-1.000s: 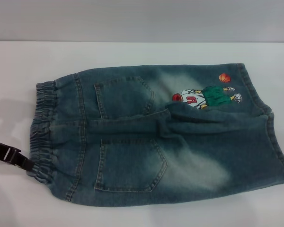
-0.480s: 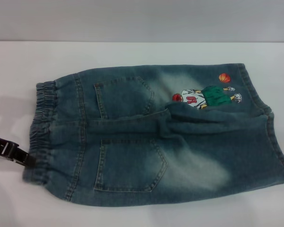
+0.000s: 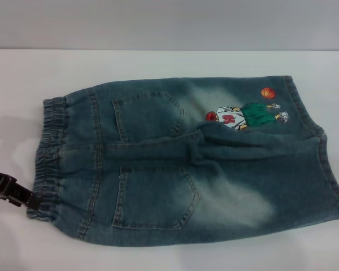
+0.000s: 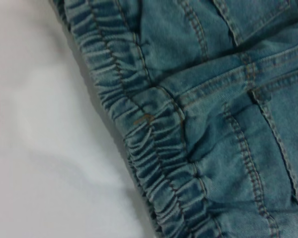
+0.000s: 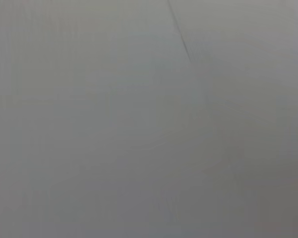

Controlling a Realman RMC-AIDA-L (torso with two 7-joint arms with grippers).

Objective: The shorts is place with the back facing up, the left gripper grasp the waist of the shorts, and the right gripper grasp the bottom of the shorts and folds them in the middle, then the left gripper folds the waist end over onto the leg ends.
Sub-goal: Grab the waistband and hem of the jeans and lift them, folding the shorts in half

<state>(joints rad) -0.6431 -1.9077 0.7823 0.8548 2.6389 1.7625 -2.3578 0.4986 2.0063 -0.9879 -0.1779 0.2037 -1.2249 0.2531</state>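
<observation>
White worktop (image 3: 158,62) with denim shorts (image 3: 214,175) lying on it.

The shorts lie flat across the worktop, back up, with two patch pockets showing. The gathered elastic waist (image 3: 51,158) points to the robot's left and the leg hems to its right. A cartoon print (image 3: 246,116) with a small orange ball sits on the far leg, and the near leg has a pale faded patch. A ridge of bunched cloth runs along the middle seam. The worktop shows bare on every side of the shorts, and a grey wall rises behind its far edge.
</observation>
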